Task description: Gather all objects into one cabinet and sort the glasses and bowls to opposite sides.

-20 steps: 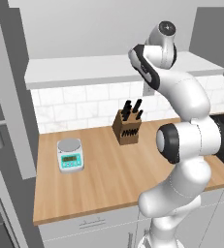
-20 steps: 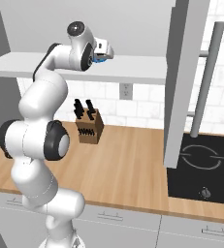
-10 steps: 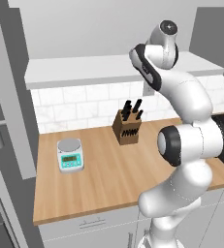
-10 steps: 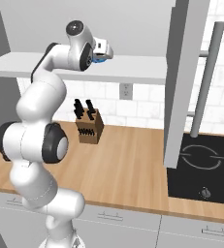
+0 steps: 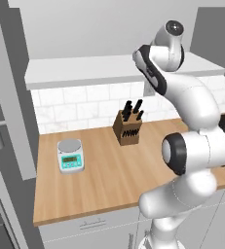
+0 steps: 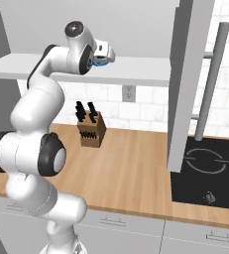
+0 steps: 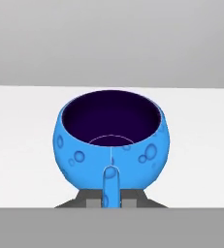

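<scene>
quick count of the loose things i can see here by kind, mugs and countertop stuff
Mugs: 1, the blue mug at the gripper, above the white shelf.
Knife blocks: 1, the knife block on the wooden counter.
Kitchen scales: 1, the scale on the same counter.
Total: 3

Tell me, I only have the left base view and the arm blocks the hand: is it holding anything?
Observer: Yes. In the hand view the gripper is shut on the blue mug.
Operator: Where is the mug?
Observer: The right base view puts it at the white shelf, just over its surface. I cannot tell whether it touches.
Operator: Is a door in the way?
Observer: No. The grey door stands open, well apart from the mug.
</scene>
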Motion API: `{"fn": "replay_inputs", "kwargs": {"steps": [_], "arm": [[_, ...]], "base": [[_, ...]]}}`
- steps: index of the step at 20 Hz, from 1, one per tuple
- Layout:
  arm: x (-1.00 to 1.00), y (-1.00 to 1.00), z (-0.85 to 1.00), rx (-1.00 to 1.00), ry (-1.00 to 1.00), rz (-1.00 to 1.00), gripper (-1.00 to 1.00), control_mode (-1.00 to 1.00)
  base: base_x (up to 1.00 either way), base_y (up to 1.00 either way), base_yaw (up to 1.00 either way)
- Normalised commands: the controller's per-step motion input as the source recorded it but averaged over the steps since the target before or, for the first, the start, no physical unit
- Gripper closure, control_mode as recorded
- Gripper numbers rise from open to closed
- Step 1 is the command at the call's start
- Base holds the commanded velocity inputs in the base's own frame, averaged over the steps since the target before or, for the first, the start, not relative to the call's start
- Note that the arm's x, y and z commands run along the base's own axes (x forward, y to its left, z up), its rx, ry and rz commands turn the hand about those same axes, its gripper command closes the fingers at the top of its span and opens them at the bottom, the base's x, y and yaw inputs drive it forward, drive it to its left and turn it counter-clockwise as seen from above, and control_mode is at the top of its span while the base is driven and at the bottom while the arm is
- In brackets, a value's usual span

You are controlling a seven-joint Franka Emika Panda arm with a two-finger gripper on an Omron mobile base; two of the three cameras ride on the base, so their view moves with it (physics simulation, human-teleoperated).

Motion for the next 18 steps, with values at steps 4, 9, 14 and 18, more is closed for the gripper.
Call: {"fn": "replay_inputs", "kwargs": {"steps": [4, 9, 14, 18], "arm": [[-0.46, 0.00, 0.00, 0.00, 0.00, 0.00, 1.00, -1.00], [-0.63, 0.00, 0.06, 0.00, 0.00, 0.00, 1.00, -1.00], [-0.86, -0.01, 0.17, 0.00, -0.07, 0.00, 1.00, -1.00], [-0.98, 0.00, 0.33, 0.00, -0.03, 0.00, 1.00, -1.00]], "base": [[0.00, 0.00, 0.00], [0.00, 0.00, 0.00], [0.00, 0.00, 0.00], [0.00, 0.00, 0.00]]}}
